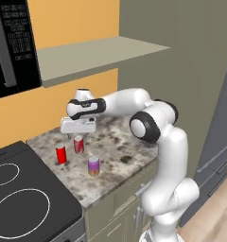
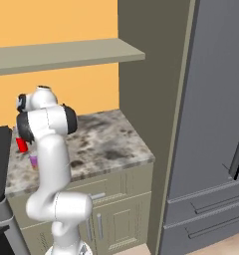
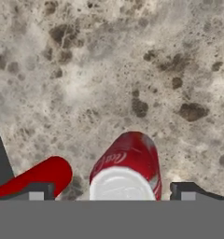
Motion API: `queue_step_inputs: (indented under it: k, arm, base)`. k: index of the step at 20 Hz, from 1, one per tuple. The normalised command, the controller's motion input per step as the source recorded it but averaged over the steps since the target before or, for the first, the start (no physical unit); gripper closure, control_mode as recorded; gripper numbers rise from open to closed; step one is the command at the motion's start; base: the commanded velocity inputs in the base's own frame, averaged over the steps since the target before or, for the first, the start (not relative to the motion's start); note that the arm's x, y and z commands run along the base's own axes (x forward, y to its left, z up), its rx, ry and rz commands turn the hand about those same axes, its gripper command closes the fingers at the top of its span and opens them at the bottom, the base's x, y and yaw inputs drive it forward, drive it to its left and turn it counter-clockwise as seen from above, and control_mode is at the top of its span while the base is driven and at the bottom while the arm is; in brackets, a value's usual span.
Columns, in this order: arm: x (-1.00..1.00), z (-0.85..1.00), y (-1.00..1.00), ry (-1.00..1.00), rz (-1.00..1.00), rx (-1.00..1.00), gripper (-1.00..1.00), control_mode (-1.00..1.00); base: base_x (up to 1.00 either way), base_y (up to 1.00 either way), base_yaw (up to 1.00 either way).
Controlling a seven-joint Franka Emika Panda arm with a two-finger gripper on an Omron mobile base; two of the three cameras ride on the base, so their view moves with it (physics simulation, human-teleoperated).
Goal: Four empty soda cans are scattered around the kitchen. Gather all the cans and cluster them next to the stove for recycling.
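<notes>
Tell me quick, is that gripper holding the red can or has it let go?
Gripper: open, its fingertips standing clear on either side of the red can, which stands upright on the counter; nothing held.

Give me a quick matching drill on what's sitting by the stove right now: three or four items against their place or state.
Items:
1. red can
2. second red can
3. purple can
4. gripper

States:
A. nearest the counter's front edge
B. open, jaws either side of a can top
C. closest to the stove
D. upright directly under the hand

Pairs: 1-D, 2-C, 3-A, 4-B
</notes>
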Motion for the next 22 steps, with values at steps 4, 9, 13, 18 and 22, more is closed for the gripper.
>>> queue_step_inputs:
  k: [4, 9, 13, 18, 22]
  arm:
    - [-0.34, 0.17, -0.14, 0.00, 0.00, -0.03, -1.00, -1.00]
    - [-0.44, 0.12, -0.23, 0.00, 0.00, 0.01, -1.00, -1.00]
    - [-0.47, 0.18, -0.31, 0.00, 0.00, 0.07, -1.00, -1.00]
    - [-0.54, 0.20, -0.34, -0.07, 0.01, 0.05, -1.00, -1.00]
    - [-0.60, 0.13, -0.33, -0.14, 0.08, 0.00, -1.00, -1.00]
  base:
    - [0.00, 0.00, 0.00]
    - [0.00, 0.00, 0.00]
    - [0.00, 0.00, 0.00]
    - [0.00, 0.00, 0.00]
    - [0.00, 0.00, 0.00]
